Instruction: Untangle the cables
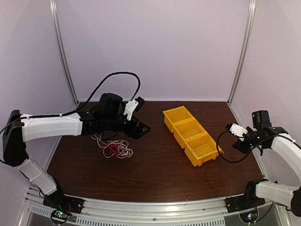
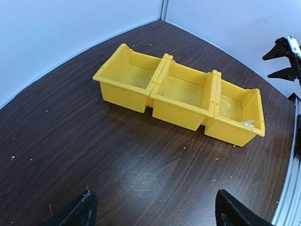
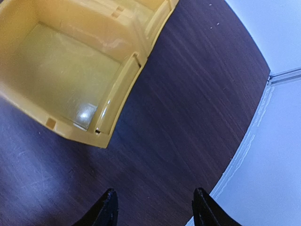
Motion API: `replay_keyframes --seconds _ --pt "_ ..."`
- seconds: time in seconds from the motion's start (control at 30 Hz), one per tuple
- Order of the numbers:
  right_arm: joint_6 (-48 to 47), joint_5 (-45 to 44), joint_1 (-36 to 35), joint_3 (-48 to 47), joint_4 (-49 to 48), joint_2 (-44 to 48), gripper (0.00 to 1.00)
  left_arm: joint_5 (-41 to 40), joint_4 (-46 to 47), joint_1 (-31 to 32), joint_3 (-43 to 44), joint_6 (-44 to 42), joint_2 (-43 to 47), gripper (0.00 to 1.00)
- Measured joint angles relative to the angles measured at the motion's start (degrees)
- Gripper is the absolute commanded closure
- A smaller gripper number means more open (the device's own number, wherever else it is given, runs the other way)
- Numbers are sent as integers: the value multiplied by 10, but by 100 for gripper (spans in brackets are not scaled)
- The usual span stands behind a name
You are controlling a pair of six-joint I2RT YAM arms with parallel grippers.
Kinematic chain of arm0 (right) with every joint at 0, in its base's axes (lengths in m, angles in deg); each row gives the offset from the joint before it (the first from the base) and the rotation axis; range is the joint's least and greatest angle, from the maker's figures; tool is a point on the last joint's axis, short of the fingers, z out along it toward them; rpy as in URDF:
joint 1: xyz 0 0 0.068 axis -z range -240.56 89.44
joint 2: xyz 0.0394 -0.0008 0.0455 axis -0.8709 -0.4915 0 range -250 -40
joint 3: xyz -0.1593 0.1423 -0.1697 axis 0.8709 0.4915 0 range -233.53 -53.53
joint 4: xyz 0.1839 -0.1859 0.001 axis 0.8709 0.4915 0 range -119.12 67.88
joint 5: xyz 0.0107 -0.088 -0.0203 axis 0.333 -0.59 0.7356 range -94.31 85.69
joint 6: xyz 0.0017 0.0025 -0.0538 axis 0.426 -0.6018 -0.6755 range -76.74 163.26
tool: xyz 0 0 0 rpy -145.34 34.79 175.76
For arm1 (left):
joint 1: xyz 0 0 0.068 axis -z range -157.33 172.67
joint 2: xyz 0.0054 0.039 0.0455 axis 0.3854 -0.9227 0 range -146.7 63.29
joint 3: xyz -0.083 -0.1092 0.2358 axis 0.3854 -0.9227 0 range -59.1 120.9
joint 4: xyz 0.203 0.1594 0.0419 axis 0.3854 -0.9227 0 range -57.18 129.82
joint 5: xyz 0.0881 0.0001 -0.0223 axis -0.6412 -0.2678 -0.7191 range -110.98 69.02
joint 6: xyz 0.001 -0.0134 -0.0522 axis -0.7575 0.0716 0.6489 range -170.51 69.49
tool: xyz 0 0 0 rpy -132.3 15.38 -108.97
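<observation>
Showing cables (image 1: pixel 114 147) only from above, left tool (image 2: pixel 154 193) apart, right tool (image 3: pixel 155 190) apart.

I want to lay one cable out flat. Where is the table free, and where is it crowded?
Free: the middle of the table, between the cable tangle and the yellow bins, down to the near edge; also the strip right of the bins, below the right gripper. Crowded: the left, where the left gripper hangs beside the tangle.

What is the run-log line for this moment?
cables: tangled heap | left gripper: open, near cables | right gripper: open, near yellow bins
</observation>
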Motion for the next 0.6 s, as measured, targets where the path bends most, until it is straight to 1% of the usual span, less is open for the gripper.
replay_keyframes --seconds 0.1,0.23,0.37,0.6 --pt "-25 -6 0 26 2 -2 51 -4 2 23 4 23 -4 12" --pt "-47 -11 1 45 1 -27 53 -21 7 25 3 61 -4 14" --pt "-63 -12 1 57 -16 -47 53 -61 6 25 -7 94 -2 13" --pt "-96 6 -1 64 -49 -94 54 -134 -26 25 -33 106 44 13"
